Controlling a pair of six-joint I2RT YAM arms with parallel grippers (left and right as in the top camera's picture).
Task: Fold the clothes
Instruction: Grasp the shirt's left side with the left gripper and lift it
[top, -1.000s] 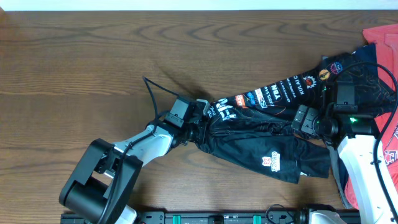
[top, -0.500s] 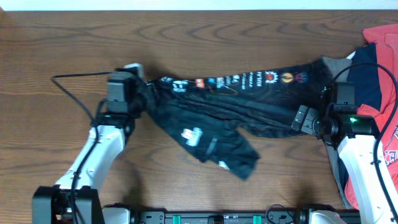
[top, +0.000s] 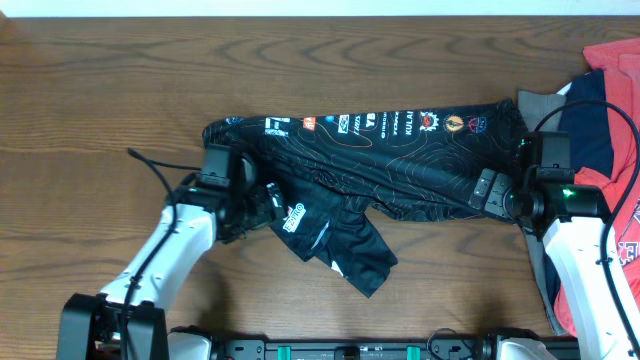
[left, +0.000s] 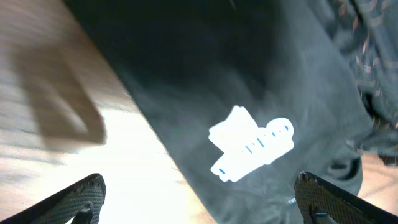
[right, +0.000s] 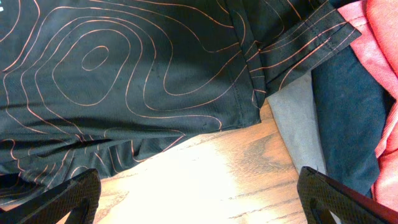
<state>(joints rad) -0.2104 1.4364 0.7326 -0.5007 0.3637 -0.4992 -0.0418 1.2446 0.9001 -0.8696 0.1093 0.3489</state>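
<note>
Since the view 0.5 s back, the left gripper (top: 262, 203) has dropped from the far-left corner of the cloth to its lower left edge, and the black jersey (top: 410, 160) has opened out wider, while the right arm has not shifted. The wooden table (top: 110, 90) carries everything. The jersey lies across its middle, reaching from left of centre to the pile at the right edge. Its orange contour lines face up, a row of white logos (top: 370, 123) runs along the far edge, and 1 loose flap (top: 345, 250) trails toward the near side. At the right edge sits a heap of 3 other garments: a red T-shirt (top: 612, 55), a navy piece (top: 590, 135) and a grey piece (top: 540, 105), with the jersey's hem touching the grey one. The left gripper's fingers are spread wide over the dark fabric, above a white badge (left: 252, 143), pinching nothing. The right gripper (top: 482, 190) hovers at the jersey's near right edge, its fingers also spread wide with bare wood and the hem between them, holding nothing.
</note>
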